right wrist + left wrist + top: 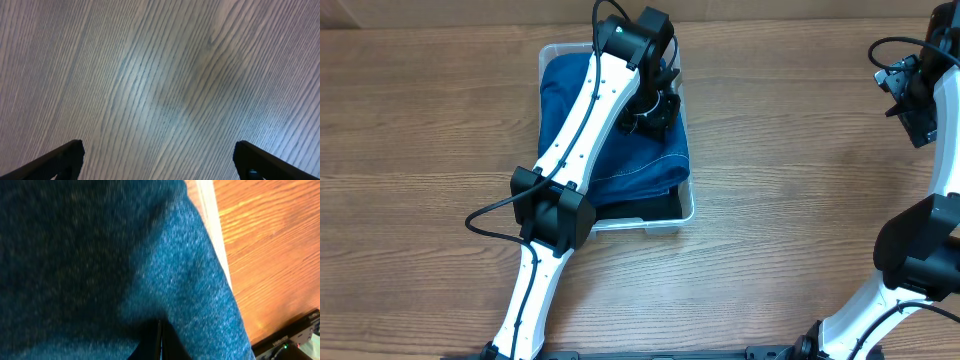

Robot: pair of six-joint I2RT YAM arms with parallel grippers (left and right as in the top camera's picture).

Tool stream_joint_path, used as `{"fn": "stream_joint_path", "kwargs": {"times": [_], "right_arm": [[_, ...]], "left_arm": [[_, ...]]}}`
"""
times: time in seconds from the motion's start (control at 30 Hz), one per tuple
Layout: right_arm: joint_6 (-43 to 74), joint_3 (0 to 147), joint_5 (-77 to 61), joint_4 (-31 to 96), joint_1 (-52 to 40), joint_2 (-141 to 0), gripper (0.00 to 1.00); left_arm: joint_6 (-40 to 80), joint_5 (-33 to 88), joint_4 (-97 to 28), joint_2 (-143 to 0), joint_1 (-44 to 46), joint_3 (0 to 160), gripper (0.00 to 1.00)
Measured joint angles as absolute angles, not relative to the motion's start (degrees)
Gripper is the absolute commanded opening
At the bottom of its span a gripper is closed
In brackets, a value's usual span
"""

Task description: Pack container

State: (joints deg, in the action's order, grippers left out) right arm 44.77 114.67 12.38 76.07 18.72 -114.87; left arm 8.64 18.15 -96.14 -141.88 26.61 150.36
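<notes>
The container sits on the counter, in the upper middle of the overhead view. A blue cloth fills it and reaches its right rim. The left gripper is squeezed shut, down in the cloth. I cannot tell if it pinches a fold. The right gripper is wide open over bare counter at the right edge and holds nothing. If the left gripper lifts with cloth caught in it, the cloth may spill out, or the container may tip.
</notes>
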Motion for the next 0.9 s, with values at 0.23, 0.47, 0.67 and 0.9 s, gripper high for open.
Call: {"fn": "stream_joint_path", "kwargs": {"times": [0.23, 0.47, 0.67, 0.9], "right_arm": [[44.82, 114.67, 12.36, 76.07, 18.72, -114.87, 1.0], [44.8, 114.67, 12.38, 76.07, 18.72, -114.87, 1.0], [44.8, 114.67, 12.38, 76.07, 18.72, -114.87, 1.0], [44.8, 114.67, 12.4, 76.05, 18.72, -114.87, 1.0]], "left_arm": [[8.64, 17.69, -96.09, -141.88, 27.42, 147.72, 0.04], [8.64, 18.92, -96.2, -141.88, 27.79, 138.89, 0.04], [8.56, 19.16, -95.79, -141.78, 27.77, 139.33, 0.04], [7.9, 14.15, -94.74, -141.91, 26.79, 152.42, 0.04]]}}
